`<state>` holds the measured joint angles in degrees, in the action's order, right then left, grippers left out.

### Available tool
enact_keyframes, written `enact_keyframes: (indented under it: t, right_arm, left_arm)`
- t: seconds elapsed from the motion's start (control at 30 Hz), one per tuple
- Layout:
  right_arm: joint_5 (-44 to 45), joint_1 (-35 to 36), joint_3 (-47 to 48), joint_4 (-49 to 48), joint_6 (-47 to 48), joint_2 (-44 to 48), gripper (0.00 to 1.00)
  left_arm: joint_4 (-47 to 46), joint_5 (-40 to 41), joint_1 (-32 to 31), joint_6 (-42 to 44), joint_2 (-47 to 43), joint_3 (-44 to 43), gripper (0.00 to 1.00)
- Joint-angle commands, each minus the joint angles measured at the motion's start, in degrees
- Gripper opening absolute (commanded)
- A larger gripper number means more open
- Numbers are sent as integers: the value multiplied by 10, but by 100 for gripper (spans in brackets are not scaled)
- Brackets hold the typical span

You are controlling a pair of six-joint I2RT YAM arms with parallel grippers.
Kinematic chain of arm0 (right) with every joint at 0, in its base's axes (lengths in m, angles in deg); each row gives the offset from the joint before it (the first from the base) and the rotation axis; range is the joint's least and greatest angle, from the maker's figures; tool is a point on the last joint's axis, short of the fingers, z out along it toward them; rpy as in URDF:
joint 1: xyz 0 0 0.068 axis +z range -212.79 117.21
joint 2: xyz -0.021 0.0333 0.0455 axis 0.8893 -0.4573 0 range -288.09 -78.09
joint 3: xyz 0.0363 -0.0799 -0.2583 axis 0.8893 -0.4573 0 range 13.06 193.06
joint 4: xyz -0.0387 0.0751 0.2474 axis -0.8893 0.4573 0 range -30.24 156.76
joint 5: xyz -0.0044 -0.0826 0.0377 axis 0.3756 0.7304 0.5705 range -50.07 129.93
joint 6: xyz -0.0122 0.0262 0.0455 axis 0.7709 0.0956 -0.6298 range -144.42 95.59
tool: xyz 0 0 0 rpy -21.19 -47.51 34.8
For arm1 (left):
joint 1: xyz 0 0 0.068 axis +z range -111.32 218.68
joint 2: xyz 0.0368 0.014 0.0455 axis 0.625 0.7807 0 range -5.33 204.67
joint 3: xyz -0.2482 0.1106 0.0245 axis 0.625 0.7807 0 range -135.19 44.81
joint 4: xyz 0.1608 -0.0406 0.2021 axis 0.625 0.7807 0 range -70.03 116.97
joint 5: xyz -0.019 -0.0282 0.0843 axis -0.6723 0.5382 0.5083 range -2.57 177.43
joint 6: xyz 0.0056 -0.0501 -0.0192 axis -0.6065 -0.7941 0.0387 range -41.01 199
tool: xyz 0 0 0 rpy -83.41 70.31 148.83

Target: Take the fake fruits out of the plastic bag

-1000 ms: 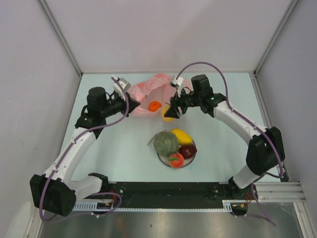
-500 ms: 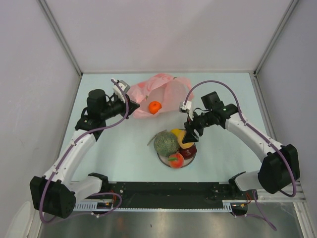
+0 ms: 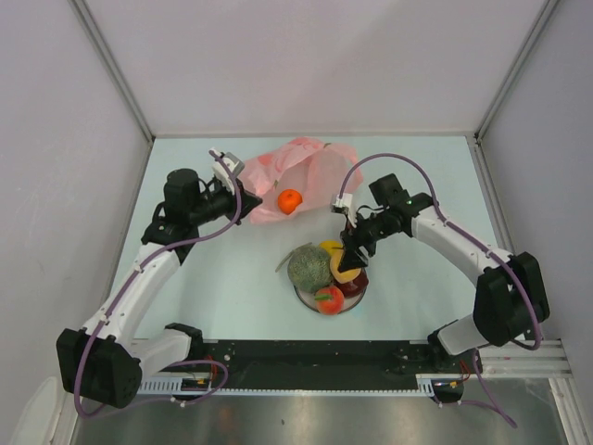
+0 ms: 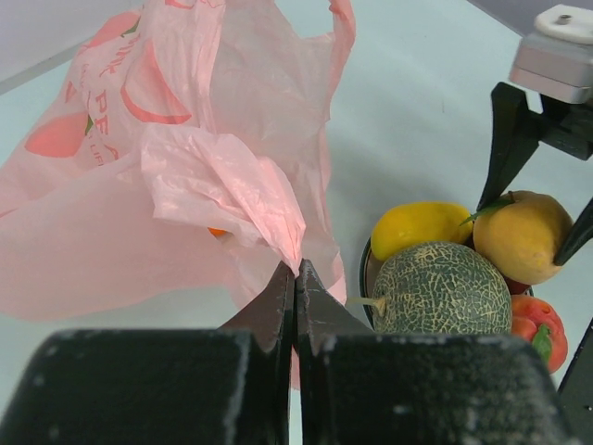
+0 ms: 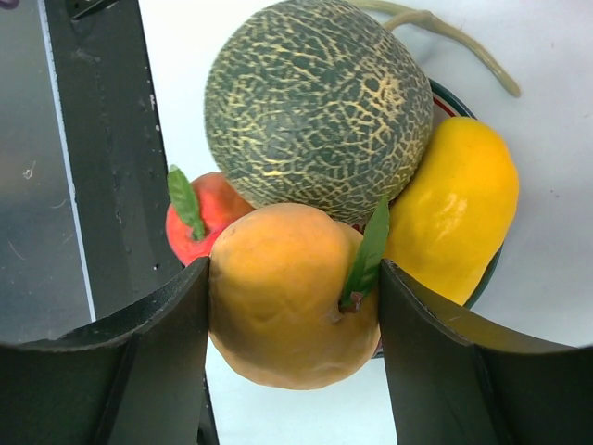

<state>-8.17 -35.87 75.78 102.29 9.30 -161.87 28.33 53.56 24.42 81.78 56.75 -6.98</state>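
Note:
The pink plastic bag (image 3: 301, 171) lies at the back of the table with an orange ball (image 3: 289, 199) in its mouth. My left gripper (image 3: 244, 195) is shut on a bunched edge of the bag (image 4: 222, 185), its tips (image 4: 296, 278) pinching the film. My right gripper (image 3: 348, 263) is shut on a yellow-orange fruit with a green leaf (image 5: 292, 297) and holds it just over the plate (image 3: 301, 297). On the plate lie the netted melon (image 3: 310, 267), a yellow oval (image 5: 459, 209), a red fruit (image 3: 328, 298) and a dark red one (image 3: 355, 284).
The plate's rim (image 5: 451, 97) shows behind the melon (image 5: 315, 102). The black base rail (image 3: 306, 357) runs along the near edge. Grey walls close in the table on the left, back and right.
My right gripper has carried the yellow-orange fruit from the bag's mouth to over the plate. The bag's right side has fallen open. My left gripper still holds the bag.

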Motion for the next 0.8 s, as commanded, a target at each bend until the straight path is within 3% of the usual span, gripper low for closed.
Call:
enact_keyframes:
  t: [0.0, 0.03, 0.07, 0.17, 0.27, 0.77]
  right_arm:
    - [1, 2, 2, -28, -10, -17, 38]
    - [1, 0, 2, -28, -8, -19, 53]
    - [1, 0, 2, -28, -8, -23, 61]
    - [2, 0, 2, -30, -10, -23, 71]
    - [3, -4, 1, -34, -15, -21, 99]
    - [6, -17, 2, -65, -45, -28, 100]
  left_arm:
    - [-4, -19, 4, -7, -10, -1, 1]
    - [-3, -18, 4, -7, -9, -1, 1]
    - [-3, -18, 4, -5, -9, -1, 1]
    - [-4, -21, 4, -4, -5, -1, 1]
    - [-10, -23, 4, -7, 1, 0, 1]
    - [-19, -28, 4, -9, 9, 5, 1]
